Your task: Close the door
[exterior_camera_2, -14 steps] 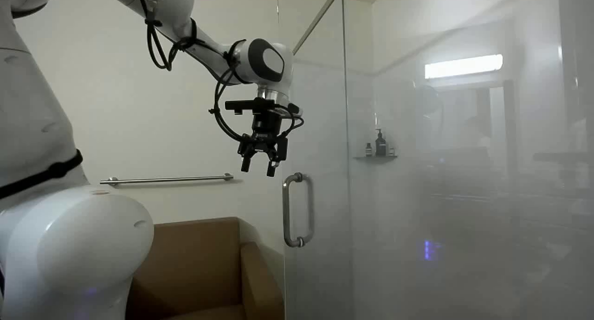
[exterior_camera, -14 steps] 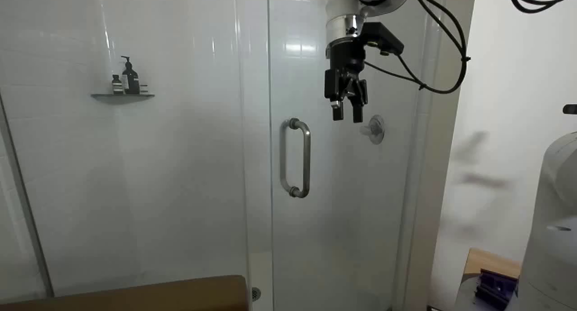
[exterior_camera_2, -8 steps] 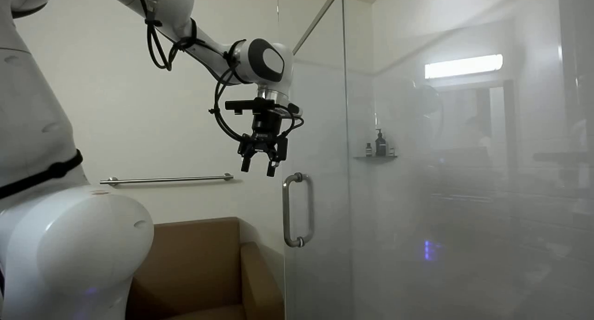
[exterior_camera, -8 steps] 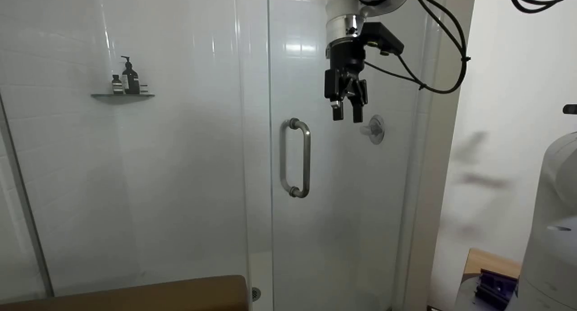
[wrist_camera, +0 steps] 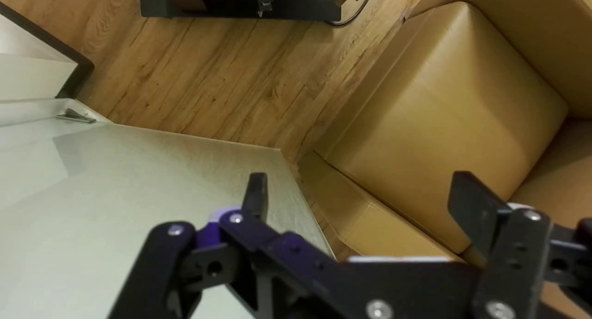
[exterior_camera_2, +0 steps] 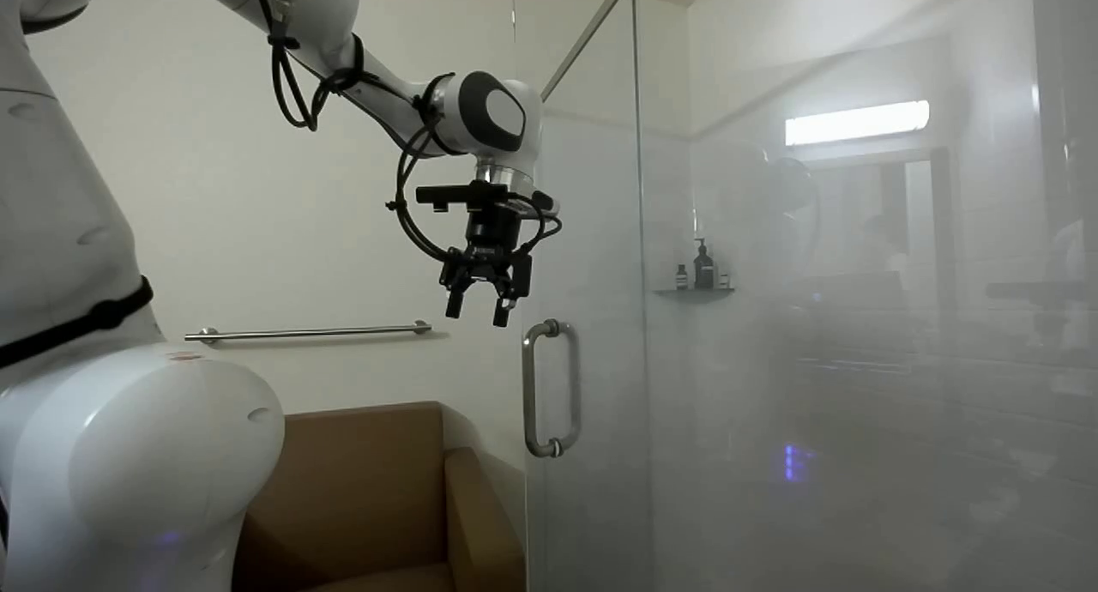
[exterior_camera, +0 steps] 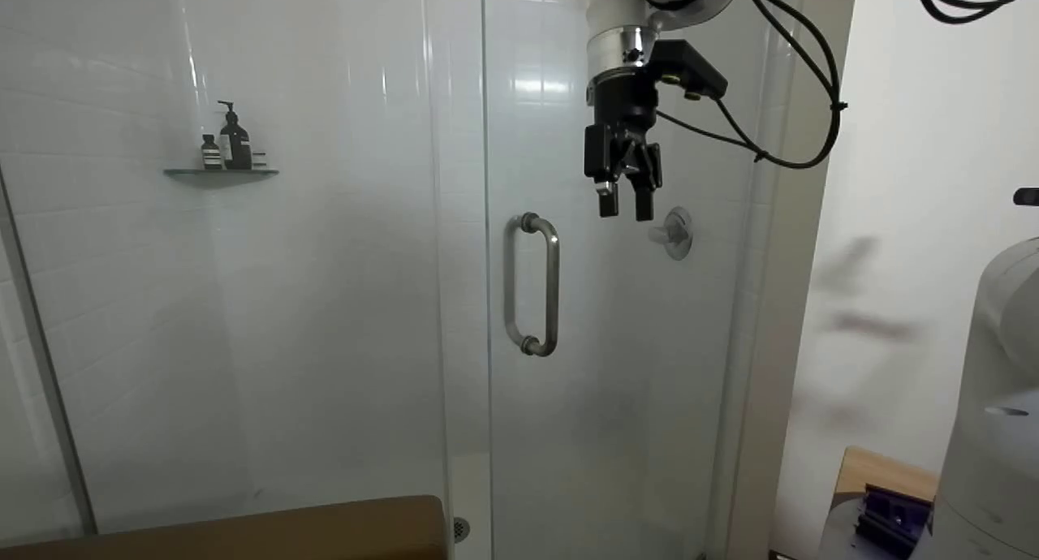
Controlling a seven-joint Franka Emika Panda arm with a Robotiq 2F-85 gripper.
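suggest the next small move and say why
Probably ease the open claw down toward the middle of the chrome D-shaped handle on the glass shower door. In both exterior views the claw's fingertips hold nothing, sit apart from the handle and look about level with its top, so a lower position might give a better push.

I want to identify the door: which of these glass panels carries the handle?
The door, on the right in an exterior view: its vertical bar handle sets it apart. The left-hand panel shows none.
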